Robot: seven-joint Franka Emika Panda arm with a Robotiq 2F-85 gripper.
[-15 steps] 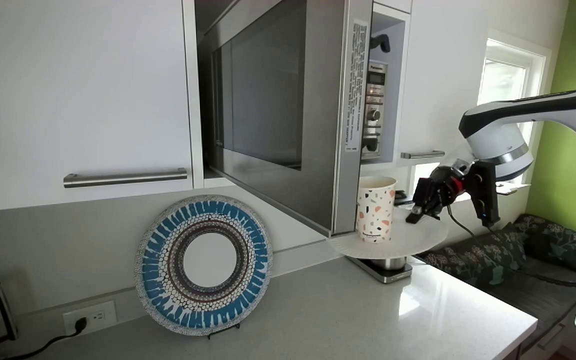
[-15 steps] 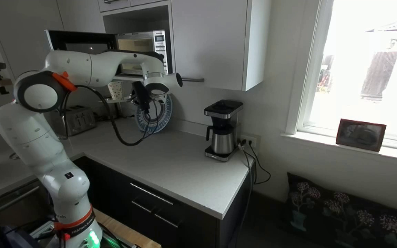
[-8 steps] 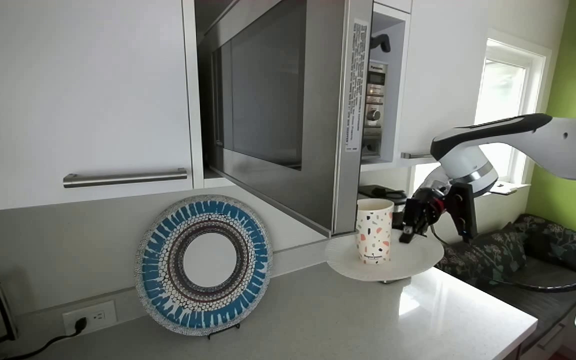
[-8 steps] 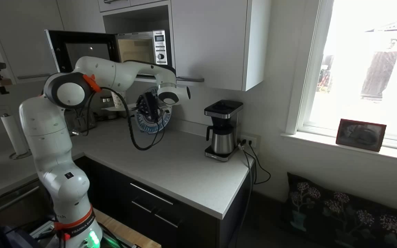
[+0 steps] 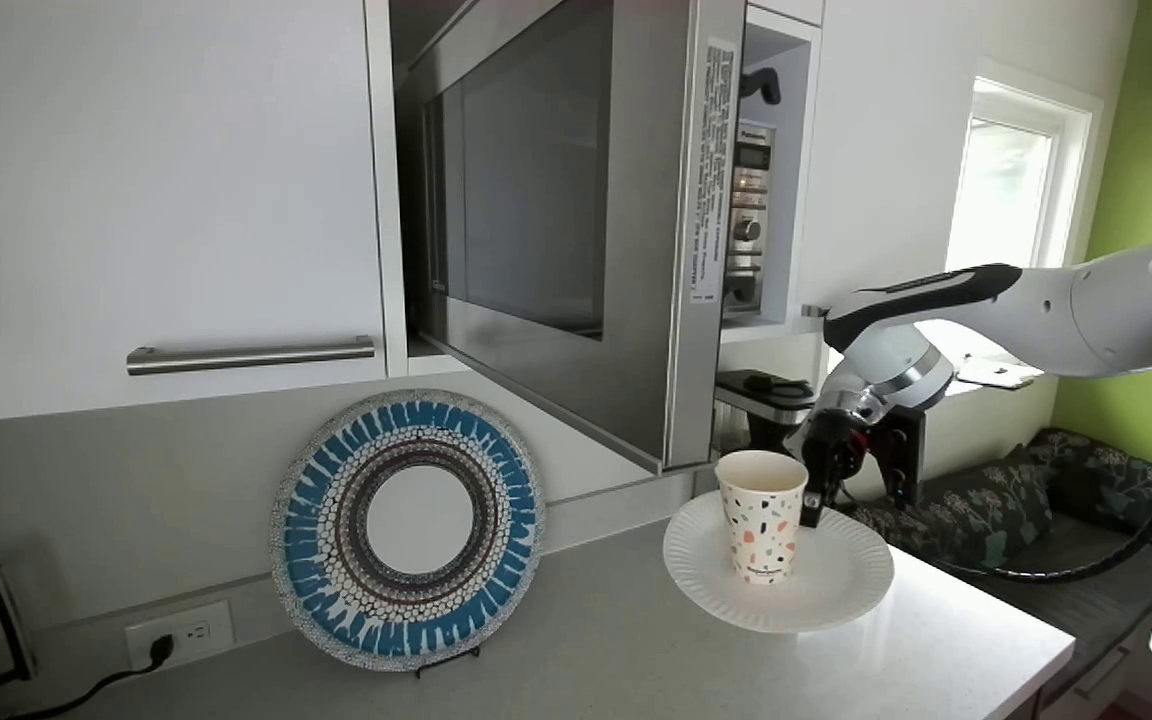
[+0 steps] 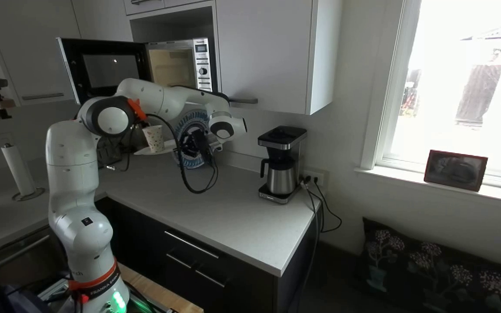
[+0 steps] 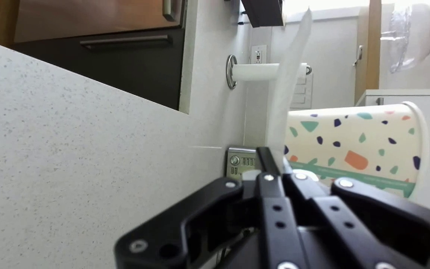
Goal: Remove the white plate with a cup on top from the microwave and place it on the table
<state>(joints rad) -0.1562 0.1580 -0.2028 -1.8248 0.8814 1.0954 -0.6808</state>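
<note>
The white plate [image 5: 841, 585] hangs above the light grey table [image 5: 616, 620], slightly tilted. On it stands the cup [image 5: 764, 515], cream with coloured flecks, leaning a little with the plate. My gripper [image 5: 812, 508] is shut on the plate's rim. In the wrist view the plate [image 7: 284, 82] runs edge-on up from between my gripper's fingertips [image 7: 274, 160], with the cup [image 7: 353, 145] to its right and the table [image 7: 88, 168] to its left. Above and behind, the microwave [image 6: 202, 65] has its door open. The arm's cable crosses near the plate [image 6: 146, 151] in an exterior view.
A blue patterned plate [image 5: 311, 540] leans against the wall on a stand. The coffee maker [image 6: 282, 178] stands near the table's far end. A paper towel roll [image 6: 18, 169] stands behind the arm. The open microwave door [image 5: 636, 250] juts out overhead.
My gripper has come down with the white plate and cup, from just under the microwave door to lower over the table. The plate and cup now lean more.
</note>
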